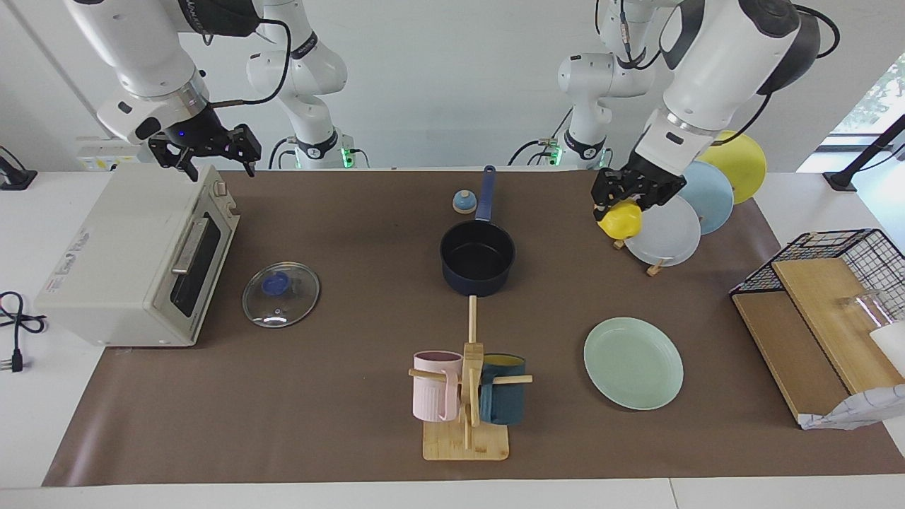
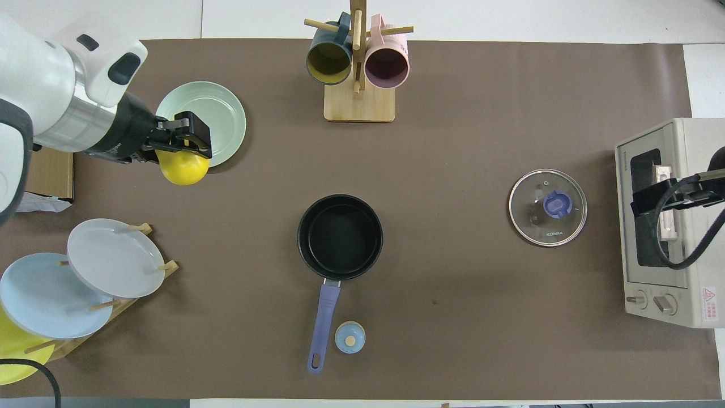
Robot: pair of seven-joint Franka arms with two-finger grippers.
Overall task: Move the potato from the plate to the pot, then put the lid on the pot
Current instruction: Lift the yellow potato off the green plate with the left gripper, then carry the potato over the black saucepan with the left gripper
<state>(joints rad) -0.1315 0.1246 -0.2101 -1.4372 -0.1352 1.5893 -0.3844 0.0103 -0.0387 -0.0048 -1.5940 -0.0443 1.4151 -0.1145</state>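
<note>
Left gripper raised, clamped on potato, long axis roughly level. Pot below, handle toward robots; bare mat between. Right gripper spread wide, empty, above oven.

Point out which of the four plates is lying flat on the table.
The mint-green plate, flat beside the mug rack; the grey, light-blue and yellow ones stand upright in the wooden rack.

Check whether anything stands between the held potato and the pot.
Nothing visible does. The left end effector holds the potato in the air, and only bare table mat lies between it and the open, empty pot.
</note>
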